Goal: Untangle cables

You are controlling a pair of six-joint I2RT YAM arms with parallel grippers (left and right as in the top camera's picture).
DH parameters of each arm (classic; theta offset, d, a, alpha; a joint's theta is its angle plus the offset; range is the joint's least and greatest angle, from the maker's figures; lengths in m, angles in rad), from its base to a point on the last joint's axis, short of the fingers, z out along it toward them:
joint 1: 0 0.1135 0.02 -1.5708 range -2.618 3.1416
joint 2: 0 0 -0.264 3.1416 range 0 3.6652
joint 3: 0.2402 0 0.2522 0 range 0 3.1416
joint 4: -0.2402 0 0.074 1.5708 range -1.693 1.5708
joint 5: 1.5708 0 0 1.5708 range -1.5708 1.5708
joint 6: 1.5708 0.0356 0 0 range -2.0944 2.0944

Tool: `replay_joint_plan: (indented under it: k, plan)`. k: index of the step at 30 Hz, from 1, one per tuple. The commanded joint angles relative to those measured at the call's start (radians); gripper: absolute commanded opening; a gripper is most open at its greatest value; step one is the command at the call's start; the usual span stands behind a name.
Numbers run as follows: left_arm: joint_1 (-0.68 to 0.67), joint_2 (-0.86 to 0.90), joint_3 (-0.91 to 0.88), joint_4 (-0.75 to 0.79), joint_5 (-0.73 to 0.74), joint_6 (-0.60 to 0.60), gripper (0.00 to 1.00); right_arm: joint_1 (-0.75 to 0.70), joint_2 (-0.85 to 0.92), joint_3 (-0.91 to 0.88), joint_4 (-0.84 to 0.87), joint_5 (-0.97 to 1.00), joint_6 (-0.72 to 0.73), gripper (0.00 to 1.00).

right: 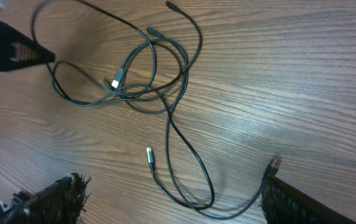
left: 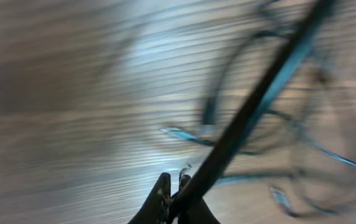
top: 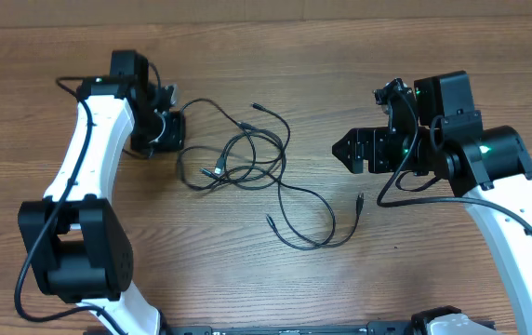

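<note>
The wooden counter (top: 340,37) carries two white arms, the left arm (top: 85,158) reaching in from one side and the right arm (top: 512,219) from the other. Between them lie the cables (top: 247,158), thin black cords looped over one another in a loose knot near the middle.

The left fingers (top: 171,130) sit at the edge of that knot, pressed together. The left wrist view shows them pinching one strand (left: 252,106), which runs taut up and away from the tips. The right fingers (top: 354,151) are spread wide, near the cables but touching none.

One long cord trails out of the knot towards the right arm in a wide curve, with one small plug (top: 359,200) and another plug (top: 270,221) lying free.

The untangling looks barely begun. One strand is gripped, but the loops cross as a bundle and no cord lies fully apart, so nearly all the separating is left.
</note>
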Motion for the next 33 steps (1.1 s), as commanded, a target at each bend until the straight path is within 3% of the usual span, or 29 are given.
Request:
replay_joint_plan:
  k: [1, 12, 18, 29, 33]
  plan:
    - [-0.048, -0.084, 0.085, -0.024, 0.264, 0.039, 0.04, 0.015, 0.039, 0.014, 0.004, -0.039, -0.005, 0.90]
    - [-0.185, -0.124, 0.090, -0.059, 0.414, 0.040, 0.04, 0.143, 0.185, 0.014, 0.096, -0.146, -0.013, 0.94]
    - [-0.204, -0.124, 0.092, -0.064, 0.452, 0.064, 0.04, 0.203, 0.231, 0.010, 0.172, -0.013, -0.068, 0.96]
    - [-0.202, -0.125, 0.138, -0.127, 0.479, 0.090, 0.04, 0.214, 0.292, -0.031, 0.348, 0.047, -0.275, 1.00]
    - [-0.202, -0.125, 0.194, -0.170, 0.478, 0.117, 0.04, 0.214, 0.325, -0.031, 0.355, -0.046, -0.365, 1.00]
